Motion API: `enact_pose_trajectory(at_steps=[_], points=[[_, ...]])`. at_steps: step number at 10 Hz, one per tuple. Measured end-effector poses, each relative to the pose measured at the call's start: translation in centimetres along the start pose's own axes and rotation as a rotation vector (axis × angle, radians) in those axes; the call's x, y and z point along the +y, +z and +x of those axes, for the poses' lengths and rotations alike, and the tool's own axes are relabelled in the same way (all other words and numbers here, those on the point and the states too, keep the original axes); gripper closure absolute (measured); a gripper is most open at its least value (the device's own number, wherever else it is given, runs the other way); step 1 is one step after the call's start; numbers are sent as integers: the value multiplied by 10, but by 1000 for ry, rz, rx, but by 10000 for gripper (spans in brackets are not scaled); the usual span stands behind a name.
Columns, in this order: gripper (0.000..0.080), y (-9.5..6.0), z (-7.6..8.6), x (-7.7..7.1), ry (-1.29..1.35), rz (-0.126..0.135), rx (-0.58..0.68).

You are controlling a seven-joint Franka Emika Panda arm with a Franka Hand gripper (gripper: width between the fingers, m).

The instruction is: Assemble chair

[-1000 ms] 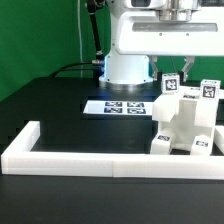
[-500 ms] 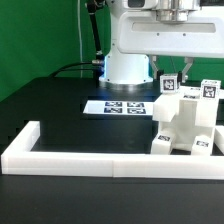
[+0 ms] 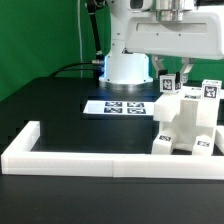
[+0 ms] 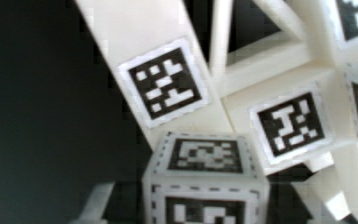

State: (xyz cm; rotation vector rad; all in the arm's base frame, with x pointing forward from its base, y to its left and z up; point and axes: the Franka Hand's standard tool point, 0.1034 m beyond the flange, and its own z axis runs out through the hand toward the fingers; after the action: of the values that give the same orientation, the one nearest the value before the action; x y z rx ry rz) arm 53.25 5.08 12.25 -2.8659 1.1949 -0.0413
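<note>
From where I stand, the gripper [image 3: 168, 72] hangs just above the partly built white chair [image 3: 185, 125], its two dark fingers [image 3: 159, 71] pointing straight down near the tagged top of the back pieces, though I cannot tell from the exterior view whether the jaws are apart or together, nor whether they touch anything, because the fingertips sit right against the white parts and the tags. The wrist view helps on that: it is filled with slanted white chair bars [image 4: 131, 60] and their square black-and-white marker tags [image 4: 165, 83], all blurred, with both dark fingertips showing at the bottom, either side of a tagged cube. The only markings anywhere are these coded tags; there is no readable writing or brand. Several tags sit on the chair's upper ends, one on a part near the fingers [image 3: 170, 85] and another on the post toward the exterior view's right [image 3: 208, 90]. The marker board [image 3: 123, 106] lies flat on the black table [image 3: 60, 100] with its row of tags, just toward the exterior view's left of the chair. The arm comes down from above, its white wrist body [image 3: 165, 30] high over the chair and its base [image 3: 127, 68] standing behind the marker board. The chair lies tipped over in the corner of the white L-shaped fence [image 3: 80, 158], pressed against the long front wall at the exterior view's right end.
</note>
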Motion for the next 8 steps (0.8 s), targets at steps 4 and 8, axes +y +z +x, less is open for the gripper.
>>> enact_pose_trajectory(at_steps=[4, 8], points=[[515, 0, -2, -2, 238, 8, -9], [515, 1, -6, -5, 492, 18, -27]])
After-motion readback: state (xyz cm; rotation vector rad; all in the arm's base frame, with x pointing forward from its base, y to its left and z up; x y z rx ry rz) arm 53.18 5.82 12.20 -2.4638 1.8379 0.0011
